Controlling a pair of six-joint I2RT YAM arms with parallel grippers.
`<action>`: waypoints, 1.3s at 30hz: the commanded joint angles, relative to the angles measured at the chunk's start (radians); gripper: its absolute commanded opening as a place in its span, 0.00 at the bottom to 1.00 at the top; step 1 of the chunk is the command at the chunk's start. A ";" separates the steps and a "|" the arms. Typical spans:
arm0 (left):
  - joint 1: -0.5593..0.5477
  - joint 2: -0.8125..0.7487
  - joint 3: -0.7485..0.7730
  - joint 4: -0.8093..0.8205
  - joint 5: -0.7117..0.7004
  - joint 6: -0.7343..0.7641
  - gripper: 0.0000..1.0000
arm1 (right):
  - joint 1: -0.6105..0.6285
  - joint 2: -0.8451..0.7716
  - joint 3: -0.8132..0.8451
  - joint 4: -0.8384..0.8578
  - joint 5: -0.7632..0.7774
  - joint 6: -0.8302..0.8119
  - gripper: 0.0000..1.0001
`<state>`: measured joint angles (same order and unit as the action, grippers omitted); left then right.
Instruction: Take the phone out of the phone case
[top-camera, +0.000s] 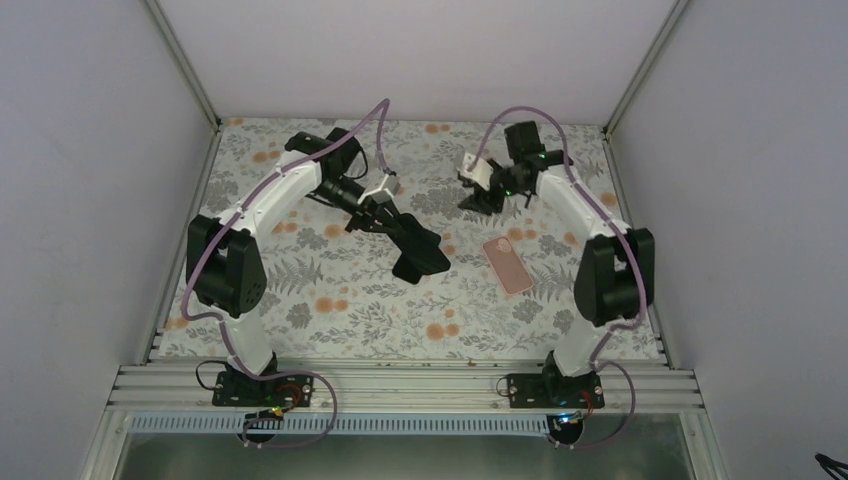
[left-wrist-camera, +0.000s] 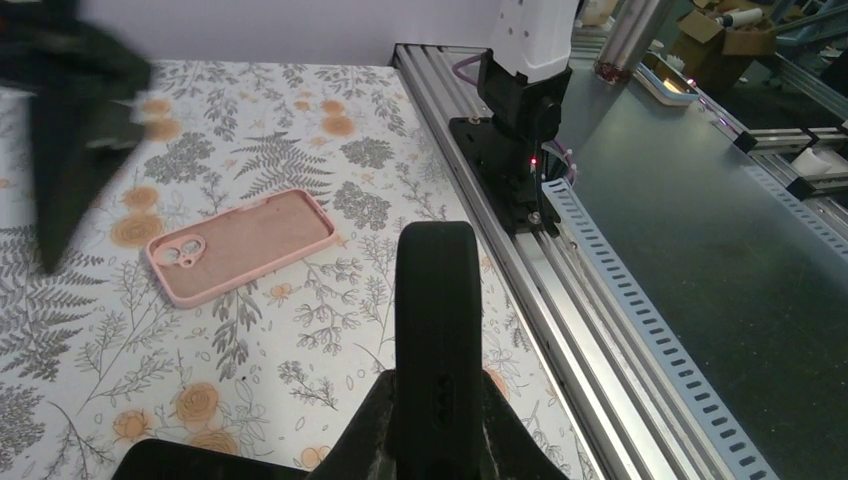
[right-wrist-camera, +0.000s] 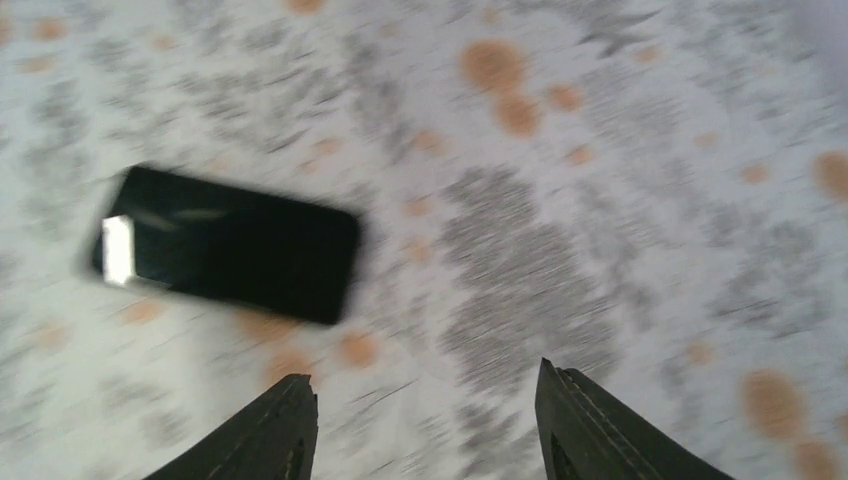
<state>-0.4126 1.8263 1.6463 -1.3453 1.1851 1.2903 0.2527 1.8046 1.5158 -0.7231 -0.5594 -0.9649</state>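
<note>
— What can't you make out?
— My right wrist view is smeared with blur, so the black slab-shaped phone (right-wrist-camera: 230, 245) is only a dark rectangle with a glare patch at one end. In the left wrist view just an edge of it peeks in at the bottom. From above, its outline merges with my dark left pincer (left-wrist-camera: 438, 250).

— And your pincers?
— The left one is clenched on a thin black object, over the floral table cover (top-camera: 330, 300). My right pincer (right-wrist-camera: 425, 400) is released and empty, hanging over the table.

— What else is around?
— The soft pink phone case (top-camera: 508, 264) lies empty, hollow side up, right of the phone and apart from it. My right arm's base (left-wrist-camera: 520, 100) and the aluminium rail (left-wrist-camera: 560, 290) stand beyond it.

— Which way do they point?
— The phone lies flat on the table, out of the case, with its long axis across the right wrist view. The case runs near-to-far, camera cut-out at the far end.
</note>
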 joint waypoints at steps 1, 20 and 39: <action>0.006 -0.031 0.044 -0.012 0.080 0.030 0.02 | -0.021 -0.224 -0.180 -0.185 -0.147 -0.094 0.58; 0.006 0.018 0.095 -0.012 0.067 0.005 0.02 | 0.180 -0.475 -0.425 -0.066 -0.183 0.163 0.62; -0.020 -0.061 0.013 -0.014 0.090 0.028 0.02 | 0.022 -0.370 -0.366 -0.023 -0.063 -0.012 0.52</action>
<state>-0.4080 1.8271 1.6775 -1.2476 1.1564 1.2919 0.3378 1.3903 1.0950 -0.7891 -0.7292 -0.8928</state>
